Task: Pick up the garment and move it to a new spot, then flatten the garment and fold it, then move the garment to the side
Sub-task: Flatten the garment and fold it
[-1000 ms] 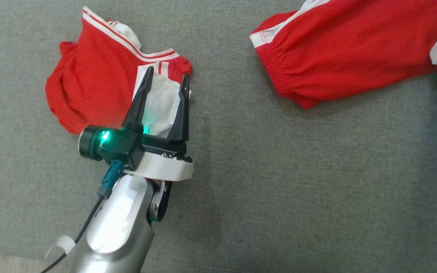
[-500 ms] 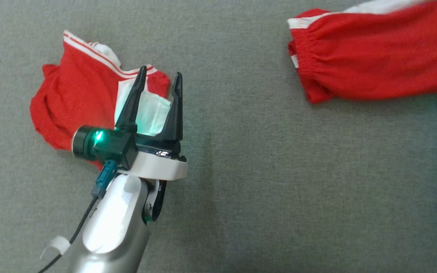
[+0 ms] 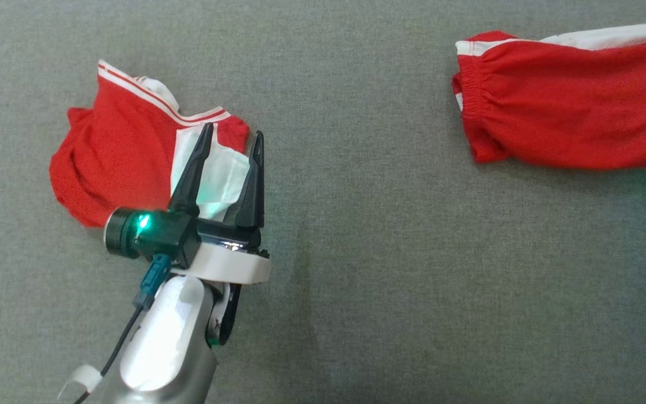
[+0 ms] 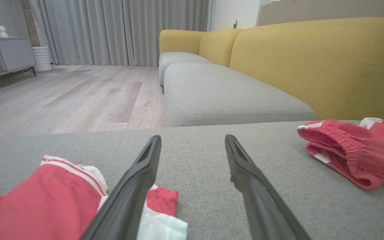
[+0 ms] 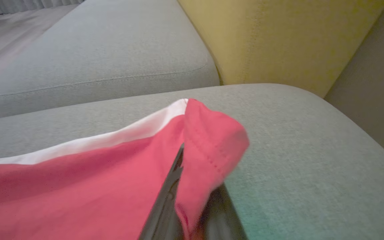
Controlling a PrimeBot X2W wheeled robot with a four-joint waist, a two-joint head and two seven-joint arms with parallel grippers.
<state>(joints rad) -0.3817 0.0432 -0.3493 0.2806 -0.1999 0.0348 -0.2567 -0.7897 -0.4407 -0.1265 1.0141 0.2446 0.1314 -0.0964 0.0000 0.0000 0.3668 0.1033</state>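
Observation:
A red garment (image 3: 570,123) with a white side stripe and an elastic waistband lies stretched at the upper right of the grey sofa seat (image 3: 384,280), running off the head view's right edge. In the right wrist view my right gripper (image 5: 188,170) is shut on a fold of that garment (image 5: 78,186), with red cloth draped over its fingers. My left gripper (image 3: 232,132) hovers open over the white patch of a second, crumpled red garment (image 3: 115,151) at the left. The left wrist view shows the left gripper (image 4: 192,137) wide apart above that cloth (image 4: 42,200), holding nothing.
The yellow backrest (image 4: 312,63) rises behind the seat. Another grey seat cushion (image 4: 218,96) lies beyond the edge, with wooden floor (image 4: 62,96), curtains and a low cabinet (image 4: 8,53) further off.
The right-hand garment has been pulled further right, away from the crumpled one, as the right gripper shut on it. The head view has shifted slightly. The left gripper stays open over the left garment.

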